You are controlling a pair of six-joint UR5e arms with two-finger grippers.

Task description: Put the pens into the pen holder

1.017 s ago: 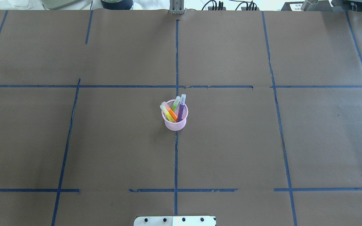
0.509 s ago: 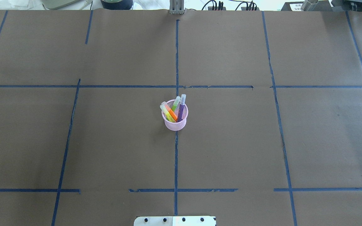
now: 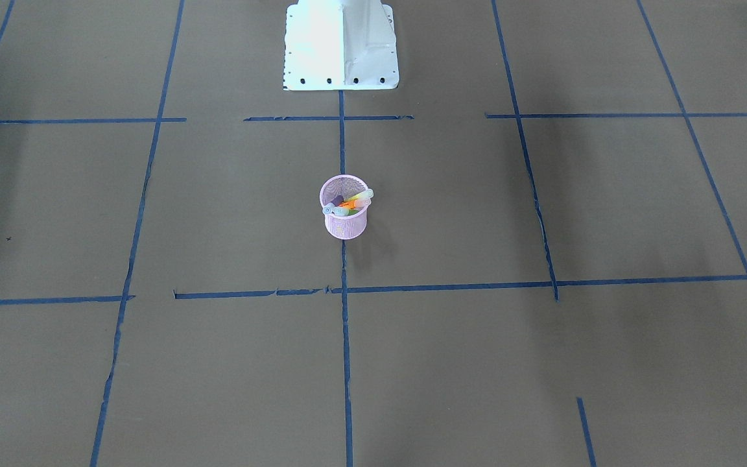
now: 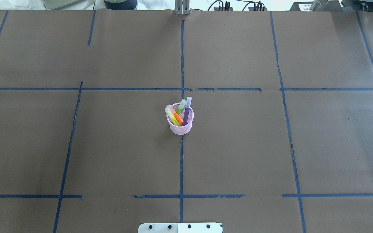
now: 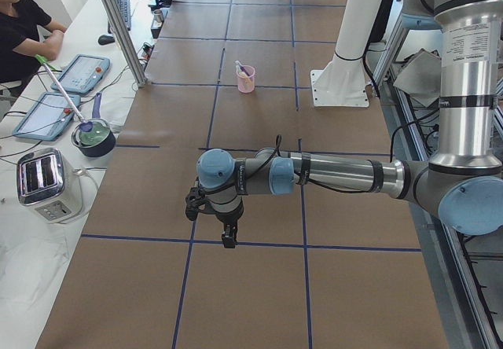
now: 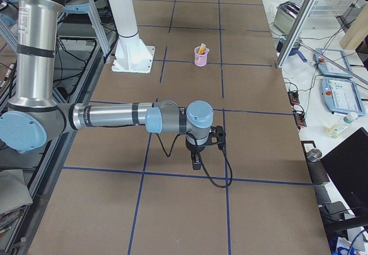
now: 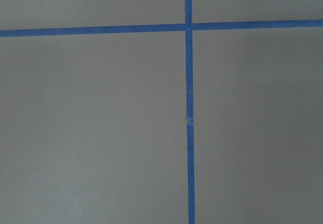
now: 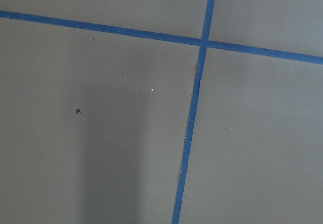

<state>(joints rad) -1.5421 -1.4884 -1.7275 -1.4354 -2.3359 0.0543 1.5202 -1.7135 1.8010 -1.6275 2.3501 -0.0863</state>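
The pink mesh pen holder [image 4: 180, 128] stands upright at the table's middle, on a blue tape line; it also shows as the pen holder [image 3: 345, 224]. The pens lean inside it with pale caps up: an orange pen [image 4: 176, 116], a purple pen [image 4: 186, 114] and a green pen [image 4: 181, 106]. My left gripper [image 5: 228, 240] hangs over bare paper, far from the holder, seen only from the side. My right gripper [image 6: 196, 164] likewise points down at the other end of the table. I cannot tell whether either is open or shut. Both wrist views show only brown paper and tape.
The white robot base [image 3: 341, 45] sits at the table's near edge behind the holder. Beside the table's left end are a toaster [image 5: 47, 182], a dark bowl [image 5: 95, 137], control tablets [image 5: 80, 72] and a seated person [image 5: 22, 27]. More tablets [image 6: 340, 97] lie off the right end.
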